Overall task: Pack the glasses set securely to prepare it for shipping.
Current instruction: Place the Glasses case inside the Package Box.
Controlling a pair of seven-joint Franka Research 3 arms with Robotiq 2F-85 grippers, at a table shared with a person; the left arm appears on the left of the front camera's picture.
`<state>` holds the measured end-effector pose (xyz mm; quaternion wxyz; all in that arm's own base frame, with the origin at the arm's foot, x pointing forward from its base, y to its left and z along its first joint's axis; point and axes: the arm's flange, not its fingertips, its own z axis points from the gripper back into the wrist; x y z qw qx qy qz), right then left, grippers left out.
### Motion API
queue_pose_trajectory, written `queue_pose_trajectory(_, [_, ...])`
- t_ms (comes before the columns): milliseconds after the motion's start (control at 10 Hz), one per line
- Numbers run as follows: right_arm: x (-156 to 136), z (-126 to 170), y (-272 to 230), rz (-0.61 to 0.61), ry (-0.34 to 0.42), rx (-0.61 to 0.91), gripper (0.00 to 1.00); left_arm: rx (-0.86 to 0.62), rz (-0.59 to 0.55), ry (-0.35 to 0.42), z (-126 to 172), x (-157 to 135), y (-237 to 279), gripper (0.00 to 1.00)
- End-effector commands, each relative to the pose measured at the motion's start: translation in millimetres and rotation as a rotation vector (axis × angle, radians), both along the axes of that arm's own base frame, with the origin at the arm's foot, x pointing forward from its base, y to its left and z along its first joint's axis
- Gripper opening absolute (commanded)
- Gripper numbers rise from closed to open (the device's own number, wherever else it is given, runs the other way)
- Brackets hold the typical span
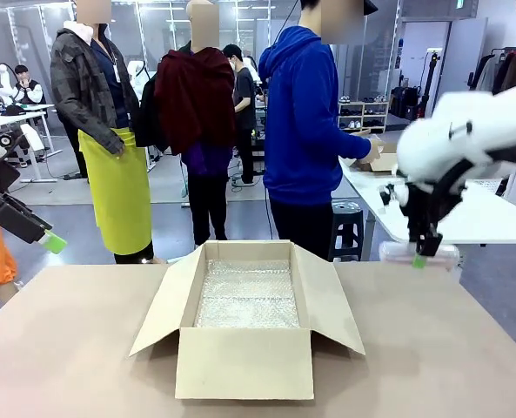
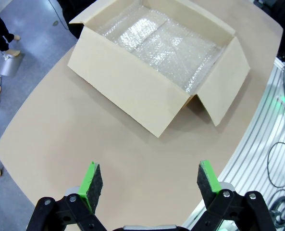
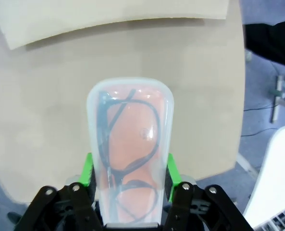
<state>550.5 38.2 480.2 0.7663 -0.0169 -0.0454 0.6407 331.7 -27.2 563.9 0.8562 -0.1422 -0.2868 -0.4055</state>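
The step in hand looks like carrying the pale pink case [image 3: 130,139] to the open cardboard box [image 1: 244,361] and laying it on the bubble wrap [image 1: 247,294] that lines the bottom. To do it well, I would keep the case level, bring it in high enough to clear the raised flap [image 1: 327,300] at the box's 3 o'clock side, then lower it flat onto the wrap, off to one side so the rest of the set has room.

The right gripper [image 3: 129,168] is closed on the case's near end, with the green pads [image 3: 88,168] pressing both long sides. A pair of dark-framed glasses [image 3: 128,144] shows through the translucent top. In the front view the case sits at about 2 o'clock from the box, by the far right edge of the surface [image 1: 432,348]. It seems lifted clear, though the blur there leaves that unsure.

The left gripper [image 2: 149,180] hangs wide and empty, out at the box's 9 o'clock.
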Motion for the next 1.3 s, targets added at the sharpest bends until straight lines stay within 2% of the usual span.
queue_pose_trajectory(0, [6, 35, 39, -0.043, 0.016, -0.039, 0.41, -0.012, -0.018, -0.007, 2, 0, 2, 1.00])
queue_pose_trajectory(200, [17, 46, 94, -0.078, 0.006, -0.031, 0.41, -0.012, -0.018, -0.007, 2, 0, 2, 1.00])
queue_pose_trajectory(500, [44, 42, 211, -0.109, -0.038, -0.036, 0.41, -0.012, -0.018, -0.007, 2, 0, 2, 1.00])
queue_pose_trajectory(600, [55, 33, 258, -0.094, -0.038, -0.054, 0.41, -0.012, -0.018, -0.007, 2, 0, 2, 1.00])
queue_pose_trajectory(800, [72, 9, 322, -0.089, -0.053, -0.062, 0.41, -0.012, -0.018, -0.007, 2, 0, 2, 1.00])
queue_pose_trajectory(1000, [88, -28, 357, -0.063, -0.042, -0.082, 0.41, -0.012, -0.018, -0.007, 2, 0, 2, 1.00])
queue_pose_trajectory(1200, [97, -64, 372, -0.061, -0.070, -0.051, 0.41, -0.012, -0.018, -0.007, 2, 0, 2, 1.00])
